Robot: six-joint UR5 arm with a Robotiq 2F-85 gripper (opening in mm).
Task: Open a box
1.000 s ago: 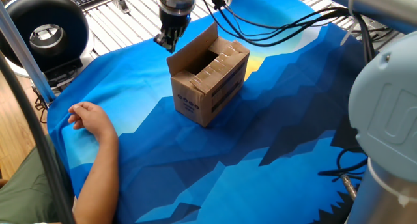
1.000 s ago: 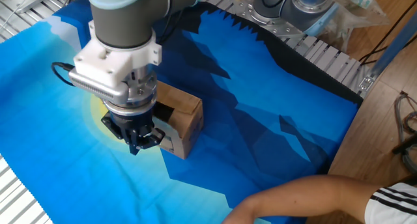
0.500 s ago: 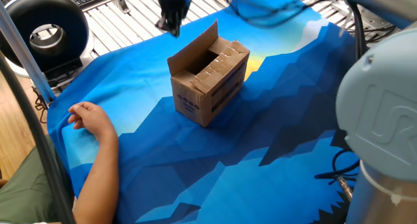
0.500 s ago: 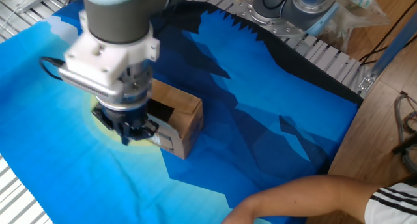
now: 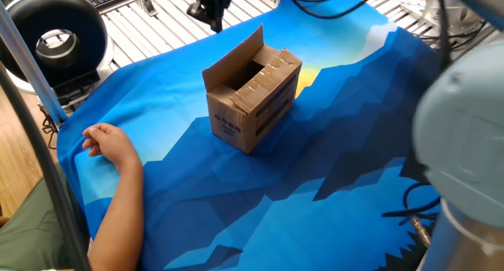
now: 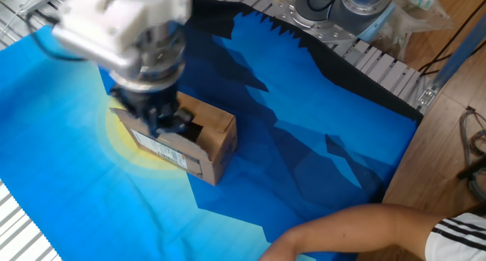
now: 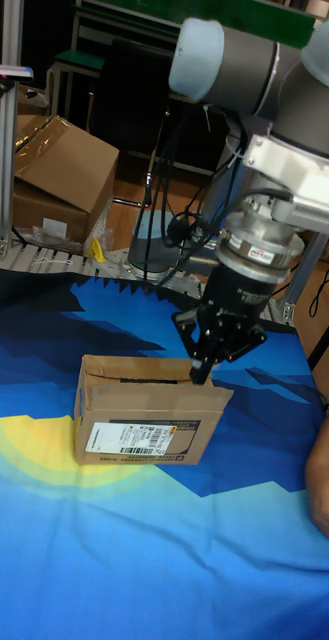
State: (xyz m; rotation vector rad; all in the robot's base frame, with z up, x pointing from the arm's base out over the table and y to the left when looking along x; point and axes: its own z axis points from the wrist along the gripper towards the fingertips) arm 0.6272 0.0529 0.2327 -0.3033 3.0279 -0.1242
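One box [image 5: 253, 98] sits upright on the blue cloth [image 5: 331, 145], top open, one flap raised. Person's hand [image 5: 106, 141] rests on the cloth left of the box. Gripper [image 7: 206, 368] above the box's rim, fingers drawn together, holding nothing.

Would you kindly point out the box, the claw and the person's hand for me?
box [image 5: 238, 121]: one fixed view, printed front side.
claw [image 7: 203, 372]: tall fixed view, fingertips.
person's hand [image 5: 106, 139]: one fixed view, back of hand.
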